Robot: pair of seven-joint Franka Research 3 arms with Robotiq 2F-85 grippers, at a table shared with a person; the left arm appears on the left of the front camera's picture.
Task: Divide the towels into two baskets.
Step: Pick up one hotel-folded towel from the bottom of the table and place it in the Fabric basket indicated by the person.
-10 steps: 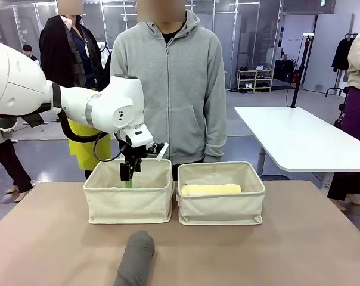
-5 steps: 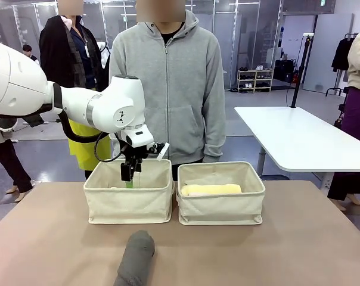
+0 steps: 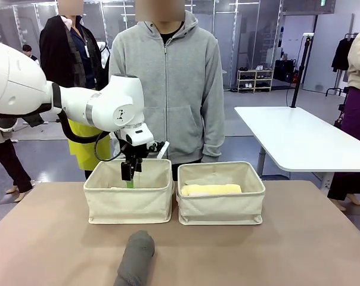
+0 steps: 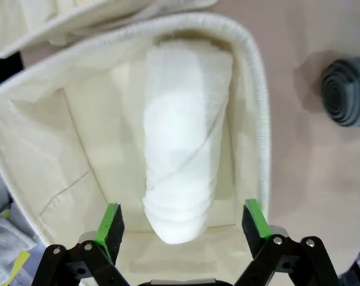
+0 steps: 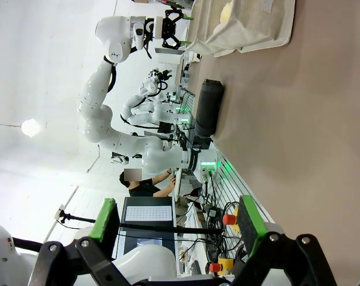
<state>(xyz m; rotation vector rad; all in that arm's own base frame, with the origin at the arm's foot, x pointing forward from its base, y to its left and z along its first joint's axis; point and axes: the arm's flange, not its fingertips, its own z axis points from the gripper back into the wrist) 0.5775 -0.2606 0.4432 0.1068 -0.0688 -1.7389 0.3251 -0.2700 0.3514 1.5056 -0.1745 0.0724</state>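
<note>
- Dark grey towel (image 3: 135,257) lies at the counter's near edge: soft, light, probably best pinched across mid-roll.
- Left hand (image 4: 182,221), wide open and empty, hangs over the white towel (image 4: 183,149) in the left basket (image 3: 127,205).
- Right hand (image 5: 180,229) is open and empty.
- Pale yellow towel (image 3: 211,189) fills the right basket (image 3: 222,208); another roll perhaps behind it.

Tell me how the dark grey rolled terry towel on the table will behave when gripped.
The dark grey rolled terry towel looks soft, so it will probably squash when pinched. Its spiral end suggests it may loosen when lifted. A cylinder on the flat table, it could roll if nudged.
</note>
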